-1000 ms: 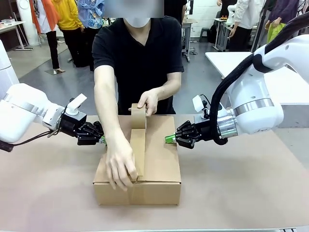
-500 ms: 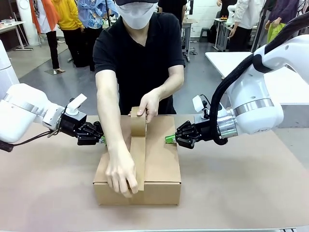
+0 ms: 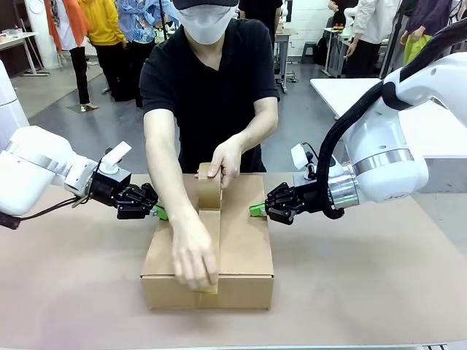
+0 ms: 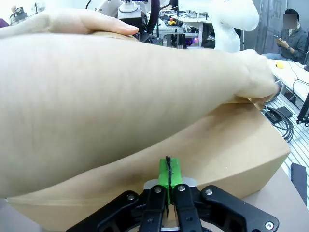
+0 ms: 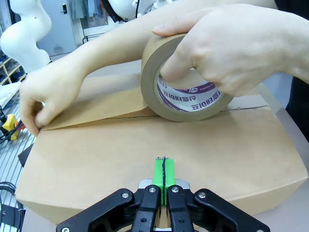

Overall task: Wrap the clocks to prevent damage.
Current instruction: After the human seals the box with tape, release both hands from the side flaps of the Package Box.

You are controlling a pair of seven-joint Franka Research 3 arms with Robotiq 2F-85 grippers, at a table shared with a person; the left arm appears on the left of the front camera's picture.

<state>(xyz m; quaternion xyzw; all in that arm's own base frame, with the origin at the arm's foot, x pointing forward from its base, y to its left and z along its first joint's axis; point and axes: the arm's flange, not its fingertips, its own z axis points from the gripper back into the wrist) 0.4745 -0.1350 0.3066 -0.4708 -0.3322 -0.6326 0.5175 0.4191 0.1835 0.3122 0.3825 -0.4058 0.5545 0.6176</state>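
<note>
one cardboard box (image 3: 219,251) is sitting on the brown table (image 3: 379,284), with one hand (image 3: 195,255) pressing a tape strip over its near edge and the other hand (image 3: 225,157) holding one tape roll (image 5: 186,84) at the far edge. people are standing in the room behind. the left gripper (image 3: 159,212) and right gripper (image 3: 255,210), both pinched together and empty, are touching the box's sides.

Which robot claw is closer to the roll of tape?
The right claw. It sits shut against the box edge just beside the tape roll. The left claw is shut at the box's opposite side, beyond the person's forearm.
</note>
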